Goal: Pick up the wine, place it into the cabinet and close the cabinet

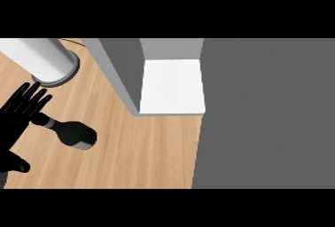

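Left hand (pixel 23 106) spread flat, fingers straight, near the wine bottle (pixel 72 132) on the counter (pixel 144 150). Bottle could tip if nudged. Right hand not in view.

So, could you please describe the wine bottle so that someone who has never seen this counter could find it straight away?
Start at the wooden counter, left of the open white cabinet. Near the left edge, below the big white cylinder, stands the wine bottle, its neck toward the open robot hand. It is the only small dark thing there, black with a pale band near its base.
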